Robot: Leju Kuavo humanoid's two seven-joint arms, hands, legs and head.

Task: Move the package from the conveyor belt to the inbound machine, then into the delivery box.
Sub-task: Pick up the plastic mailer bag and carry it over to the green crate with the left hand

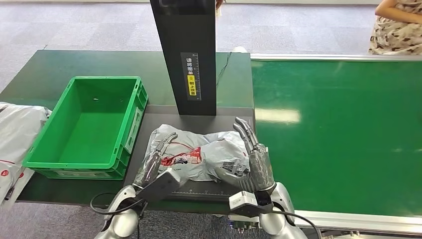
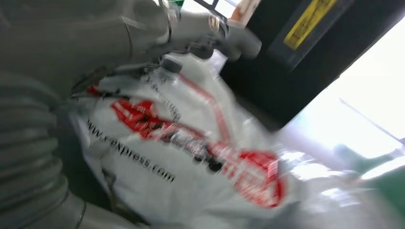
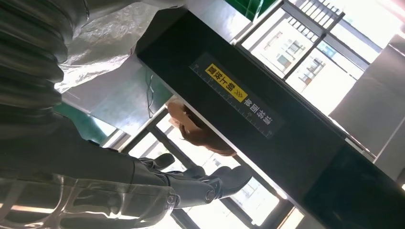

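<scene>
On the inbound machine (image 1: 199,191), both hands' straight, unclenched fingers (image 1: 245,130) flank the package (image 1: 199,154).

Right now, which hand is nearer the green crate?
Left. The left hand presses the package's crate-side end, just beside the green crate. The right hand is on the package's far side, by the conveyor belt.
</scene>
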